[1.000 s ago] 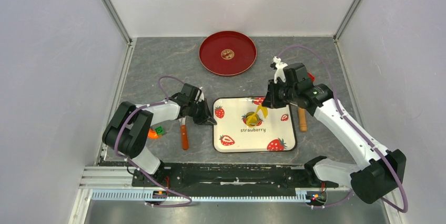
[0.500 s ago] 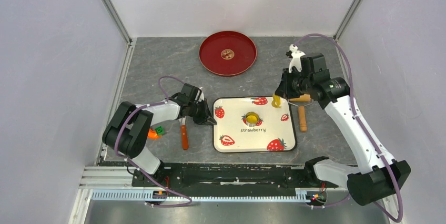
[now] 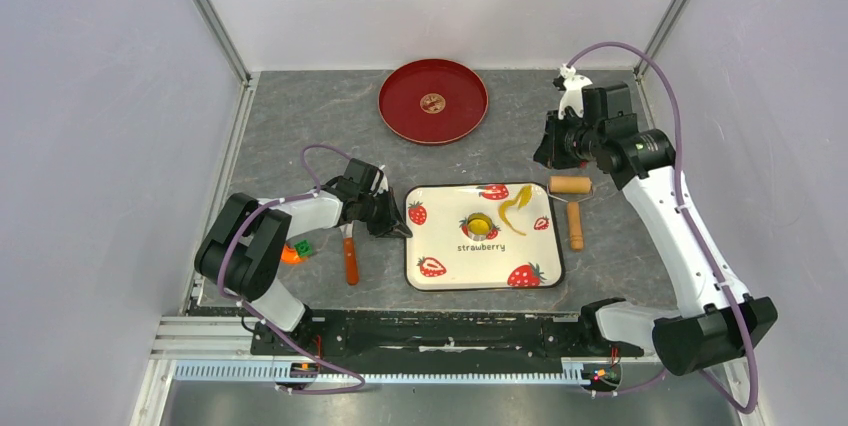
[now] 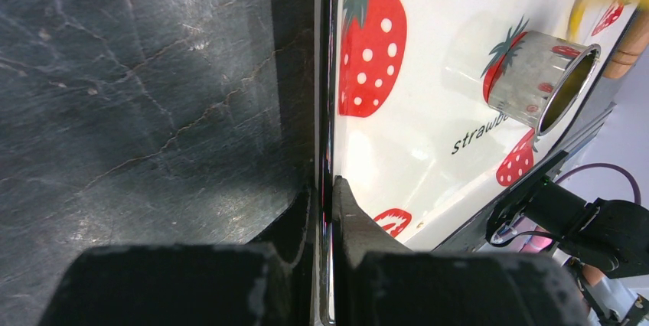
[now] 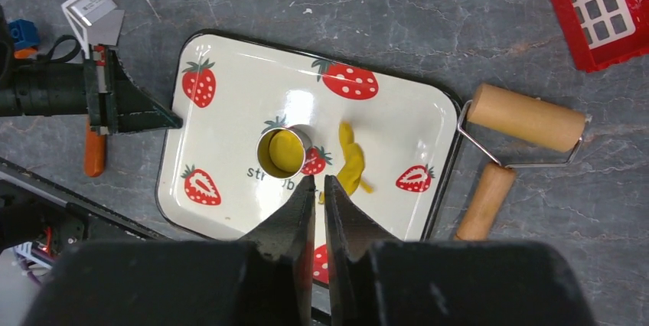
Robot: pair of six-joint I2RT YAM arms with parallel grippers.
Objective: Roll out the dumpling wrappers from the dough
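Note:
A strawberry-print tray [image 3: 445,248] holds a metal ring cutter [image 3: 480,224] with a round of yellow dough inside [image 5: 285,150]. A loose strip of yellow dough [image 3: 517,208] lies on the tray just right of the cutter. A small round gold emblem is printed in the middle of the red plate [image 3: 400,116]. My left gripper [image 3: 400,223] is shut on the tray's left rim [image 4: 325,112]. My right gripper [image 3: 549,153] hangs high past the tray's far right corner, shut and empty; in its wrist view, the right gripper [image 5: 319,178] looks down on the tray.
A wooden rolling pin [image 3: 571,186] lies right of the tray, with its handle [image 3: 575,227] pointing toward me. An orange-handled knife [image 3: 350,261] and small coloured blocks [image 3: 297,251] lie left of the tray. A red basket [image 5: 604,4] stands at the far right.
The right gripper rose and moved back and to the right, away from the tray. The yellow dough strip that hung from it now lies on the tray. The left arm has stayed put.

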